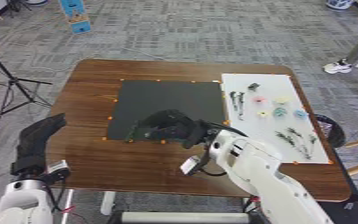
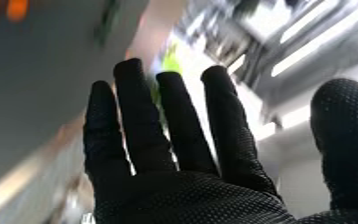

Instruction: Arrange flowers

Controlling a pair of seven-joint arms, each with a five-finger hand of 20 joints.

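My right hand (image 1: 170,125) is over the lower part of the black sheet (image 1: 171,97), its fingers towards the left. In the right wrist view that hand (image 2: 193,192) has straight, spread fingers and holds nothing visible. A thin green stem (image 1: 132,133) lies on the sheet just beyond its fingertips. On the white board (image 1: 246,135) are pink (image 1: 259,99), yellow (image 1: 281,100), pale yellow (image 1: 263,114), teal (image 1: 279,112) and light blue (image 1: 301,114) flower heads, with dark green sprigs (image 1: 293,139) nearer me. My left hand (image 1: 39,142) is open by the table's left edge.
The brown table (image 1: 87,115) has orange marks around the sheet and board. Beyond its left side stands a black tripod (image 1: 13,79). A dark bin (image 1: 329,131) is on the floor past the right edge.
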